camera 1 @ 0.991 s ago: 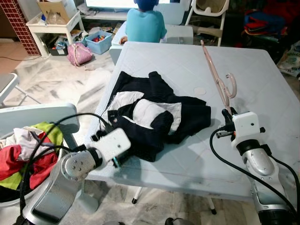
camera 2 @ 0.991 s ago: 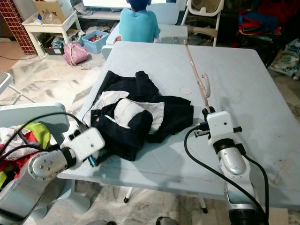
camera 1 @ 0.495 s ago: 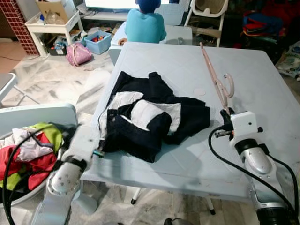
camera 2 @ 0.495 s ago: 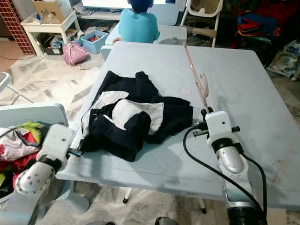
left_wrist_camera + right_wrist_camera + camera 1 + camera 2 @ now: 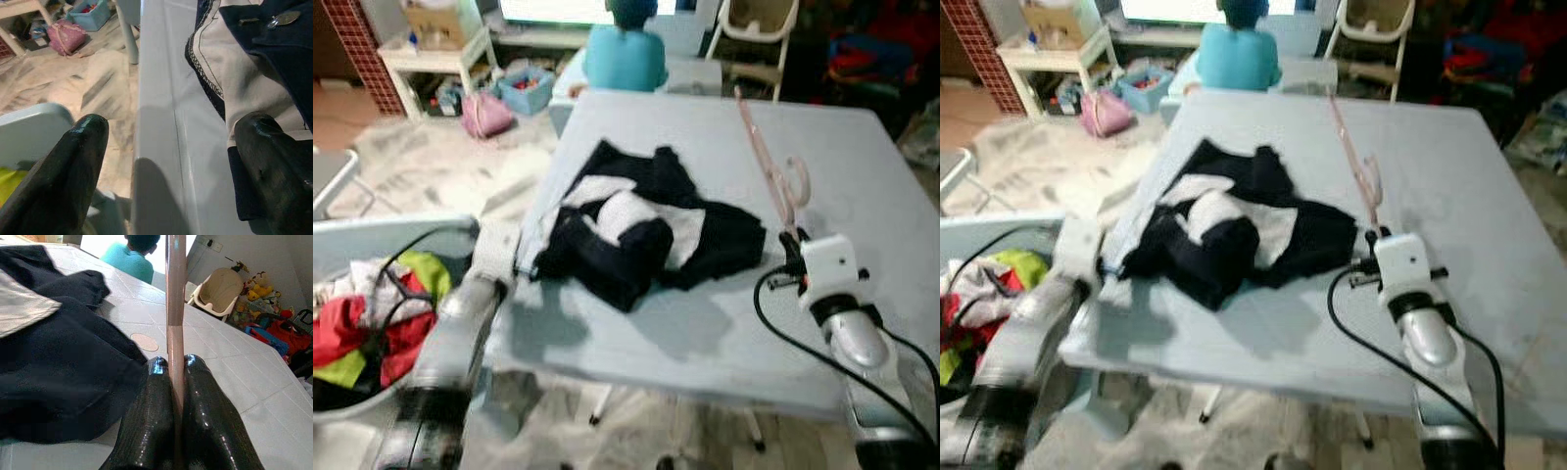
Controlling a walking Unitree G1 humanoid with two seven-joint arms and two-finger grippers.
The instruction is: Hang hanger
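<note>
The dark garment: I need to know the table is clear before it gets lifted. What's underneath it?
The dark garment lies crumpled on the pale blue table. Whatever sits beneath its folds is covered and cannot be seen.

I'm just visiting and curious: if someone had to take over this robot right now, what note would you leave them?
Right gripper: shut on the pink hanger, which is raised over the table.
Left gripper: open at the table's left edge, beside the dark garment, gripping nothing.
Done: hanger picked up.
Left: garment isn't on the hanger yet; nothing is hung.
A person sits at the far side.
</note>
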